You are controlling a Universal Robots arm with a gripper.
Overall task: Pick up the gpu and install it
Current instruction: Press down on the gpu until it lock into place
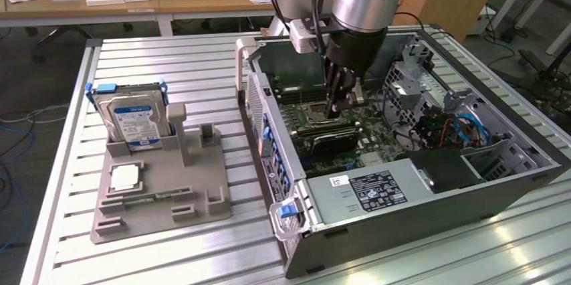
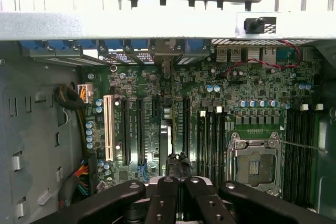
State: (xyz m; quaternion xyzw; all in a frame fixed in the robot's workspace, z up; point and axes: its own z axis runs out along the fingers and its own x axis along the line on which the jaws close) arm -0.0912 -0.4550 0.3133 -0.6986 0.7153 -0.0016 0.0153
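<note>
gripper (image 1: 337,112) is down inside the open pc case (image 1: 499,184), jaws closed and empty above the gpu (image 2: 165,145), which sits edge-down in a motherboard (image 2: 236,103) slot.

Inside the open computer case (image 1: 499,184), the gripper (image 1: 340,110) hangs over the motherboard (image 2: 236,108), hemmed by the drive cage (image 1: 415,77) and power supply (image 1: 375,191); the tabletop (image 1: 160,57) beyond the case's edge lies open.

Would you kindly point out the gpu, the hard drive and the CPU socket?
gpu (image 1: 336,140): exterior view, black cooler face.
hard drive (image 1: 136,123): exterior view, blue-white label.
CPU socket (image 2: 253,167): wrist view, centre of the socket.
</note>
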